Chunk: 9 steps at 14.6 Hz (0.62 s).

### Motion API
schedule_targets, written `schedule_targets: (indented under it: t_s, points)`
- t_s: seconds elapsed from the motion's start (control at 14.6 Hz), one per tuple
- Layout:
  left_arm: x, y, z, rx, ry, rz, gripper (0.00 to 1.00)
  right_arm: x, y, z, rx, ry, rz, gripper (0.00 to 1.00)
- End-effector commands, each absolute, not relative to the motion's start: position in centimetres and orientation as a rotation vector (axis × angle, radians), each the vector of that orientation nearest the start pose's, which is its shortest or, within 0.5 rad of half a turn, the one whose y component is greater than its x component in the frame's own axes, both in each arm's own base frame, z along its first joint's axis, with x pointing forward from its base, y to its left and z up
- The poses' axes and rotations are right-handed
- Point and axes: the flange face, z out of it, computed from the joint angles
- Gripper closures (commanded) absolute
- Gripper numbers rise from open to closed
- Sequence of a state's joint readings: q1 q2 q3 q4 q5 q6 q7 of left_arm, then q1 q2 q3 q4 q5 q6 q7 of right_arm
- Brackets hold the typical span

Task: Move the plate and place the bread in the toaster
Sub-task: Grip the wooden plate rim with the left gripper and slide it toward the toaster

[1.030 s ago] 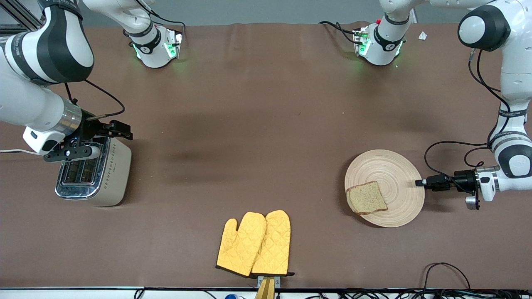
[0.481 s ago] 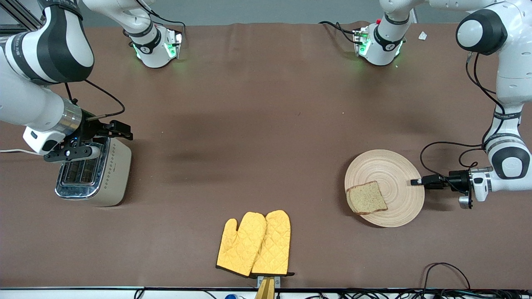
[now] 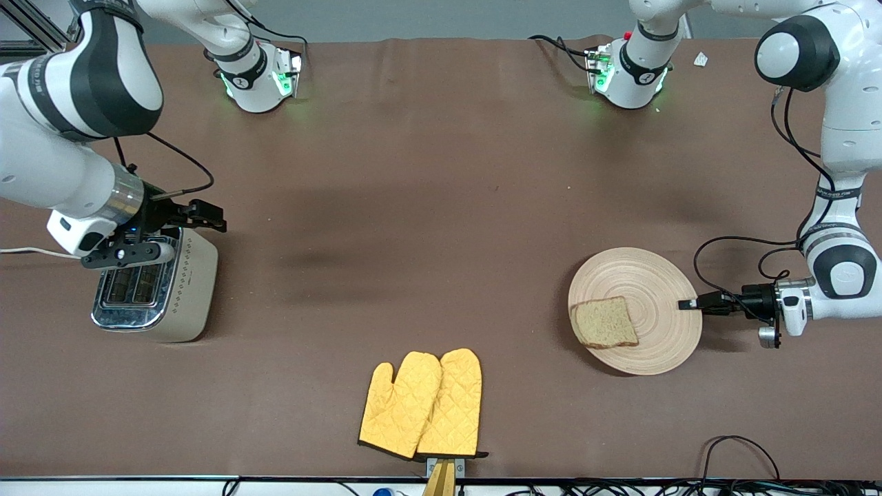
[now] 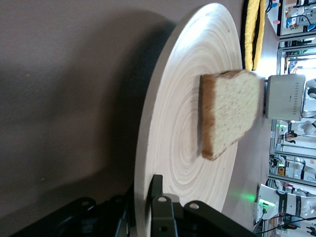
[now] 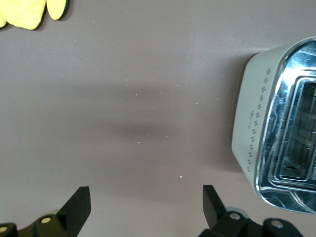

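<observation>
The pale wooden plate (image 3: 654, 289) lies toward the left arm's end of the table. The brown bread (image 3: 605, 322) rests on the part of it nearest the toaster. My left gripper (image 3: 685, 304) is shut on the plate's rim, one finger above the wood and one beneath. In the left wrist view the plate (image 4: 173, 123) takes up the middle of the frame, with the bread (image 4: 232, 108) on it and my left gripper (image 4: 145, 190) clamped on its edge. The cream toaster (image 3: 155, 289) stands at the right arm's end. My right gripper (image 3: 195, 238) hangs open over its farther end, holding nothing. The right wrist view shows the toaster (image 5: 276, 133) and my right gripper (image 5: 145, 200).
Yellow oven mitts (image 3: 422, 403) lie near the table's front edge, midway between plate and toaster. Both arm bases stand along the edge farthest from the camera. A black cable (image 3: 734, 448) loops near the front edge at the left arm's end. Brown table stretches between plate and toaster.
My left gripper slid onto the plate's rim and shut on it. The plate with the bread shifted slightly toward the right arm's end. My right gripper drifted a little over the toaster.
</observation>
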<state>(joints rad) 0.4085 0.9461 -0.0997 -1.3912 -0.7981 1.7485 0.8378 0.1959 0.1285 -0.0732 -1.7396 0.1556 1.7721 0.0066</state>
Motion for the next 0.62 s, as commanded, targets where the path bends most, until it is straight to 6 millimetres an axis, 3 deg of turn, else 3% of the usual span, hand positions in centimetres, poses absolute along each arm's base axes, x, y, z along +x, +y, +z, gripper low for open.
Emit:
schedule_targets:
  t_s: [0.0,0.14,0.41,0.55]
  points:
    - [66.6,12.6,13.4,2.145,-0.167,-0.047,1.00,58.7,11.3,47.4,-2.992,-0.112,0.155,0.00]
    - [67.5,8.5,14.4,2.098,-0.196,-0.067,1.00,59.2,12.2,46.0,-2.977,-0.110,0.162,0.00]
    - [68.0,-4.1,15.9,2.015,-0.229,-0.224,1.00,60.9,13.5,41.6,-2.863,-0.016,0.175,0.00]
    - [67.6,-10.2,16.6,1.977,-0.256,-0.284,1.00,61.4,15.1,40.4,-2.869,-0.024,0.137,0.00]
